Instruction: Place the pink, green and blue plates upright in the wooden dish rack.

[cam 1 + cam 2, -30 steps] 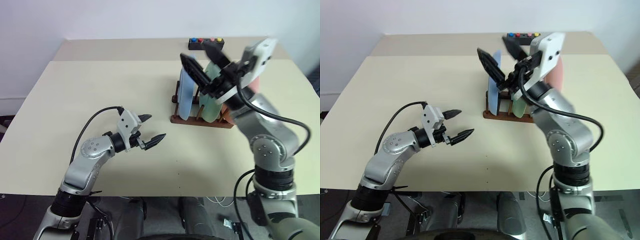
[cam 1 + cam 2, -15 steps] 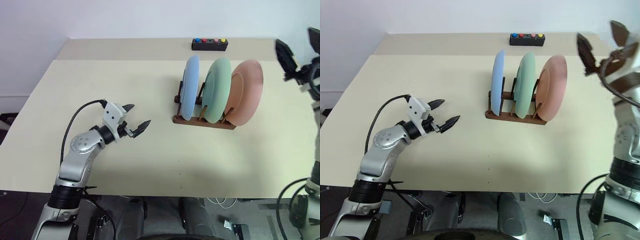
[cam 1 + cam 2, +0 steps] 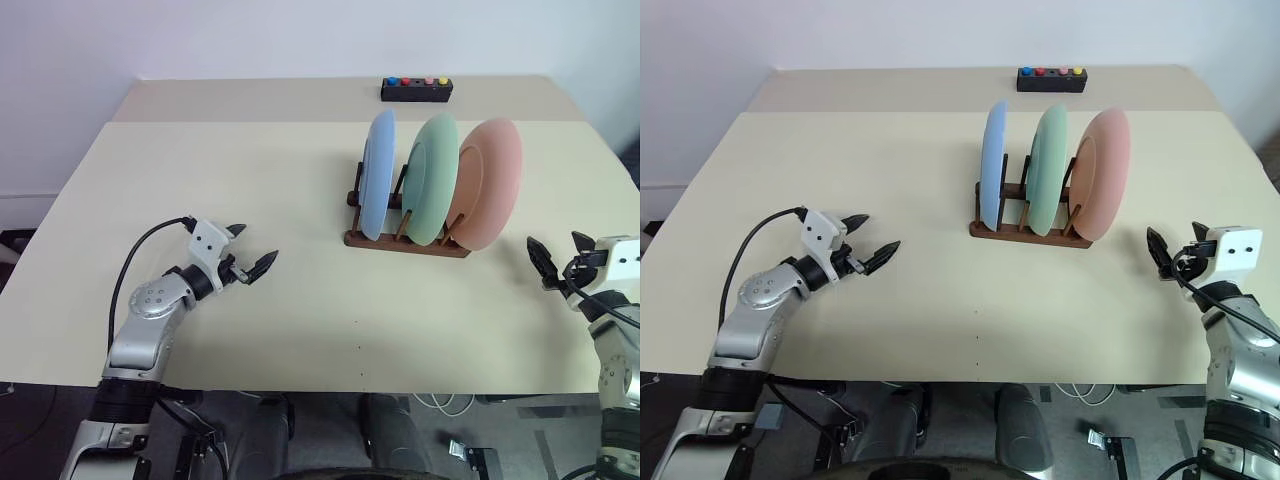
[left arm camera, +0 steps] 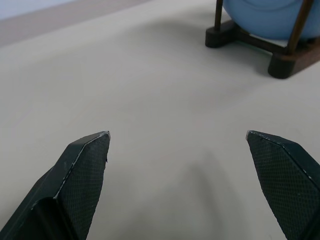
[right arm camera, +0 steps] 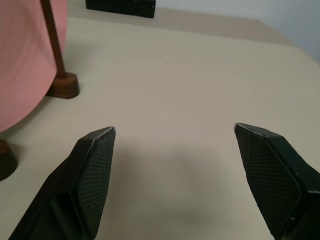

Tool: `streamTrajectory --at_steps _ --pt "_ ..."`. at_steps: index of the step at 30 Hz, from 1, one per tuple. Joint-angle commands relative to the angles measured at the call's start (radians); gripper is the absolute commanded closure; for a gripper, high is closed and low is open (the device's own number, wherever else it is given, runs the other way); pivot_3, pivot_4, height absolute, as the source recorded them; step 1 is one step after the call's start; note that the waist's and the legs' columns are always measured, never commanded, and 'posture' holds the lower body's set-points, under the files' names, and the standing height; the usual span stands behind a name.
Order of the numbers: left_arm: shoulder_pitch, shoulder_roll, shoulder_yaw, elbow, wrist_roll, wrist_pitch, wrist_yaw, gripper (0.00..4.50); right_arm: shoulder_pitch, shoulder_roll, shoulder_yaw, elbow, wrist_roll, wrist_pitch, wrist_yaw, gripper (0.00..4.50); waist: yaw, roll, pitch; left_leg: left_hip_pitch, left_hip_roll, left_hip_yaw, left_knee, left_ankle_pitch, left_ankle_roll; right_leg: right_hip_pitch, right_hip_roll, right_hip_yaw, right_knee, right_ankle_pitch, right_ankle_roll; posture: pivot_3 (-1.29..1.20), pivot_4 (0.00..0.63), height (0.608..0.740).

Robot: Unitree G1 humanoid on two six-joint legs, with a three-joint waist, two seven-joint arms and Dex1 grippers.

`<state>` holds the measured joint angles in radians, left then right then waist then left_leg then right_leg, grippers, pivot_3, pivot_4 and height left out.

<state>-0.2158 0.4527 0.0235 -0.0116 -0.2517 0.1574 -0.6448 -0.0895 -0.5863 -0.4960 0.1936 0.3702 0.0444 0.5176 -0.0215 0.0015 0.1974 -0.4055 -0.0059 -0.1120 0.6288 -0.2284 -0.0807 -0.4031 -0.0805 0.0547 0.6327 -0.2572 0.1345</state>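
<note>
Three round matte plates — blue plate (image 3: 378, 172), green plate (image 3: 432, 178), pink plate (image 3: 487, 183) — are held upright by a dark wooden dish rack (image 3: 405, 240); the left gripper (image 3: 250, 261) at 8 o'clock and the right gripper (image 3: 555, 255) at 4 o'clock are seen spread wide, empty.

Wide beige matte tabletop (image 3: 250, 180), w/ a seam across near the far edge. Directly on it: small dark brown wooden dish rack (image 3: 405, 240), right of centre; small black box w/ coloured buttons (image 3: 416, 89) by the far edge, well apart from rack.

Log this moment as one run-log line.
blue plate, green plate, pink plate: upright in rack | left tool: open, empty | right tool: open, empty
</note>
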Motion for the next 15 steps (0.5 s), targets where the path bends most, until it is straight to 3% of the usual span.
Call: streamTrajectory --at_steps 1,8,15 --pt "0.028 -0.007 0.019 -0.046 -0.015 -0.01 0.004 0.0 -0.035 -0.009 -0.009 0.043 -0.001 -0.054 0.015 0.67 0.001 0.0 0.0 0.0 0.0 0.0 0.0 0.0 0.0 0.0 0.0 0.0 0.0 0.0 0.0 0.0 0.15 0.734" --pt "0.06 -0.003 0.028 -0.086 -0.025 0.023 -0.001 0.0 -0.075 -0.041 -0.011 0.132 0.04 -0.073 0.14 0.67 0.004 0.0 0.0 0.0 0.0 0.0 0.0 0.0 0.0 0.0 0.0 0.0 0.0 0.0 0.0 0.0 0.15 0.734" --pt "0.1 0.0 0.025 -0.146 -0.028 0.065 0.022 0.0 -0.101 -0.06 -0.019 0.265 0.025 -0.111 0.161 0.67 0.001 0.0 0.0 0.0 0.0 0.0 0.0 0.0 0.0 0.001 0.0 0.0 0.0 0.0 0.0 0.0 0.15 0.734"
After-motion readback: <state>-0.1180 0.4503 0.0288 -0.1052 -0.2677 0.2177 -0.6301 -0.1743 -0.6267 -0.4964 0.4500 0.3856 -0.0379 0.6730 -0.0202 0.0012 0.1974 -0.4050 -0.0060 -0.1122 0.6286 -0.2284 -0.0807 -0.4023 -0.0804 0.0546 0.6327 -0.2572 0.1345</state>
